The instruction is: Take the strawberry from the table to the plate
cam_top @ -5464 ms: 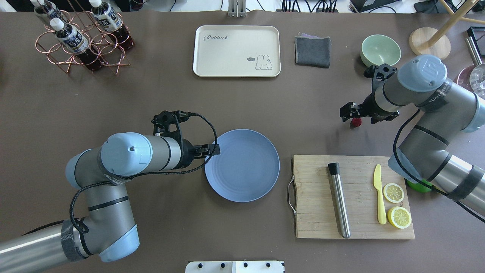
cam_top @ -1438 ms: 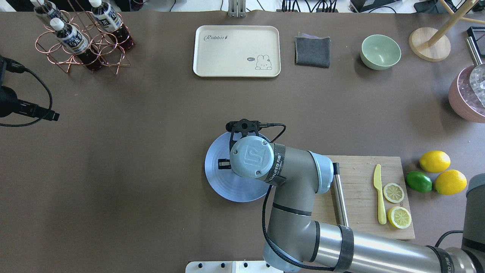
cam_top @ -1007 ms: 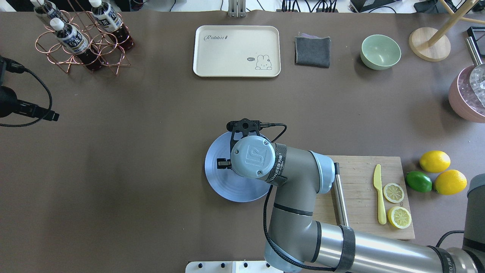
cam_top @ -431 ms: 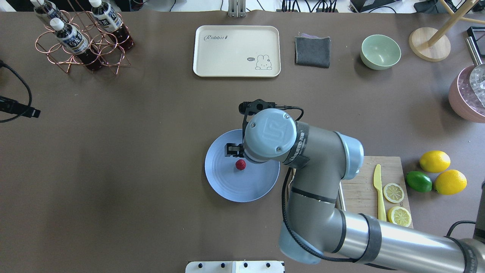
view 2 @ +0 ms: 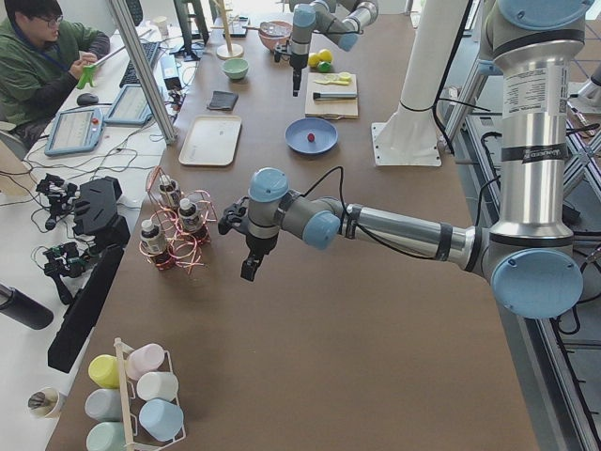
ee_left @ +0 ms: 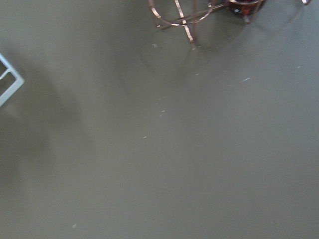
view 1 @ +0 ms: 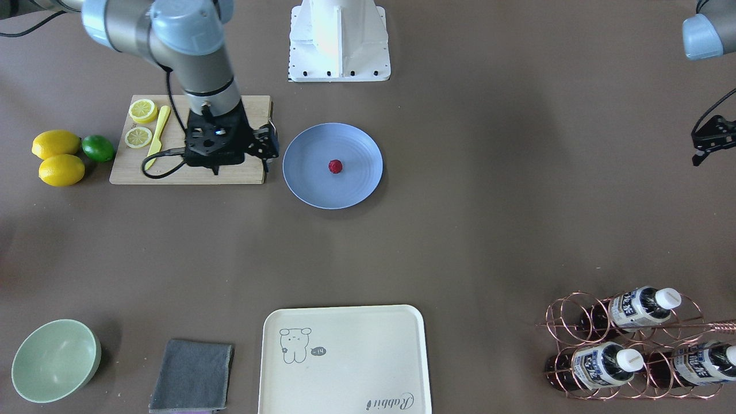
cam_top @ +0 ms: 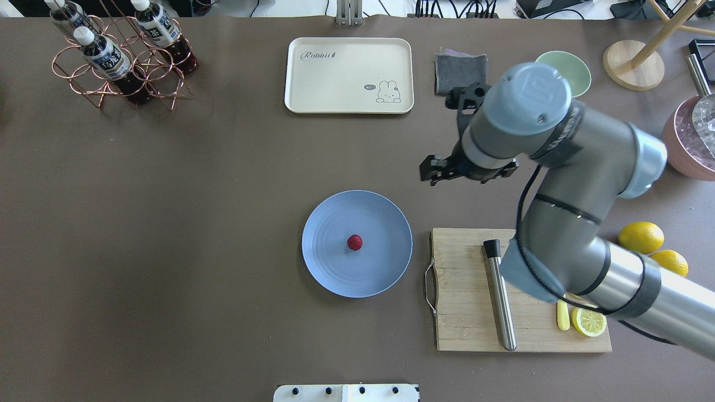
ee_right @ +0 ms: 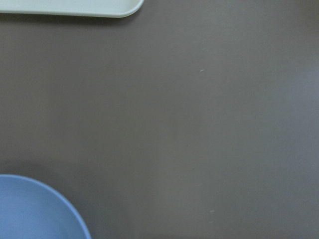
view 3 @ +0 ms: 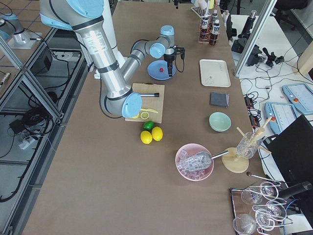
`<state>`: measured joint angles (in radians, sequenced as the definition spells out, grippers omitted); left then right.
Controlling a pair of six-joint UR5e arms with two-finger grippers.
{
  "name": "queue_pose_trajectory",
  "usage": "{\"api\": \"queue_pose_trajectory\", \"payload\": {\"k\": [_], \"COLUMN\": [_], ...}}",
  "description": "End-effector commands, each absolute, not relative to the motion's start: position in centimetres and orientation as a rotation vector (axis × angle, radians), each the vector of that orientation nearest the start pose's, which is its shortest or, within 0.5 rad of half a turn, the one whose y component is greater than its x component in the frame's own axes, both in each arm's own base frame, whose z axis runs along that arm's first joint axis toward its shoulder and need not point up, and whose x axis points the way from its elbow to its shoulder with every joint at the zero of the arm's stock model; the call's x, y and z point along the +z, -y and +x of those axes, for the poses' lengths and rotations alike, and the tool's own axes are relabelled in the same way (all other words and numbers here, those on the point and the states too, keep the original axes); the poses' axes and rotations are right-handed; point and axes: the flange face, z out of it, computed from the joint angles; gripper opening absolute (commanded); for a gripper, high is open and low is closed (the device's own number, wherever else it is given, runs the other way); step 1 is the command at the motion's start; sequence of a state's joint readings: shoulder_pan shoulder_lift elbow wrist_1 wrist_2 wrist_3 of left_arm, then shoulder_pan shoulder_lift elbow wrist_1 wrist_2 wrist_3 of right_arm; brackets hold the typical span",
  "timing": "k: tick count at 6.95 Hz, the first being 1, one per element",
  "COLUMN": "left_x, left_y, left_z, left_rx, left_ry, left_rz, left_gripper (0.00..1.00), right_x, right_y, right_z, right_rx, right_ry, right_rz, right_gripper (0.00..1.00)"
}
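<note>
The strawberry (cam_top: 354,242) (view 1: 335,167) lies alone near the middle of the light blue plate (cam_top: 327,268) (view 1: 299,172) on the brown table (cam_top: 223,195). My right gripper (cam_top: 427,170) (view 1: 270,144) hangs above the table, off the plate's far right side and apart from the berry, open and holding nothing. In the right wrist view only the plate's rim (ee_right: 35,209), a tray's edge and bare table show. My left gripper (view 1: 710,138) sits far off at the table's left end by the bottle rack. I cannot tell whether it is open or shut.
A wooden cutting board (cam_top: 463,312) with a steel muddler, yellow knife and lemon slices lies right of the plate. Lemons (cam_top: 640,237) sit beyond it. At the far edge stand a cream tray (cam_top: 349,75), grey cloth (cam_top: 449,70), green bowl (cam_top: 575,70) and copper bottle rack (cam_top: 120,61).
My right gripper let go of the strawberry on the plate, then rose and swung away to the right. The left arm has drawn out of the overhead view.
</note>
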<state>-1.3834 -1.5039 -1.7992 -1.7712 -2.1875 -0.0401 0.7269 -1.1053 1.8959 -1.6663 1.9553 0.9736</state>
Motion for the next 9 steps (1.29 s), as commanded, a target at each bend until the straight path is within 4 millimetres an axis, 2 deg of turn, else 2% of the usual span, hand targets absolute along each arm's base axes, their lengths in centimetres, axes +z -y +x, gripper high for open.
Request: {"api": "queue_pose_trajectory", "payload": {"k": [1, 2, 3, 4, 5, 7, 8, 9], "left_x": [58.1, 58.4, 59.3, 59.8, 60.0, 61.1, 61.1, 61.6], "left_y": [47.7, 47.7, 47.6, 47.6, 47.6, 47.6, 47.6, 47.7], "left_z": [-4.8, -5.2, -4.9, -4.7, -4.7, -4.7, -4.7, -4.7], "left_rx": [0.211, 0.199, 0.196, 0.195, 0.195, 0.189, 0.189, 0.187], "left_ry": [-0.618, -0.627, -0.674, -0.697, -0.697, -0.7, -0.701, -0.7], "left_rz": [0.252, 0.248, 0.226, 0.215, 0.213, 0.196, 0.196, 0.189], "left_gripper": [0.98, 0.98, 0.98, 0.98, 0.98, 0.98, 0.98, 0.98], "right_x": [36.0, 40.1, 44.3, 48.5, 51.6, 58.3, 61.7, 62.5], "right_y": [52.0, 53.2, 53.8, 52.7, 53.0, 52.9, 51.9, 51.1], "right_z": [-24.3, -17.2, -11.6, -7.2, -2.4, 4.5, 7.7, 8.6], "right_rx": [-0.104, -0.141, -0.156, -0.153, -0.164, -0.146, -0.156, -0.137], "right_ry": [0.754, 0.767, 0.761, 0.75, 0.776, 0.771, 0.781, 0.794], "right_rz": [0.112, 0.114, 0.113, 0.099, 0.11, 0.093, 0.091, 0.086], "right_gripper": [1.0, 1.0, 1.0, 1.0, 1.0, 1.0, 1.0, 1.0]}}
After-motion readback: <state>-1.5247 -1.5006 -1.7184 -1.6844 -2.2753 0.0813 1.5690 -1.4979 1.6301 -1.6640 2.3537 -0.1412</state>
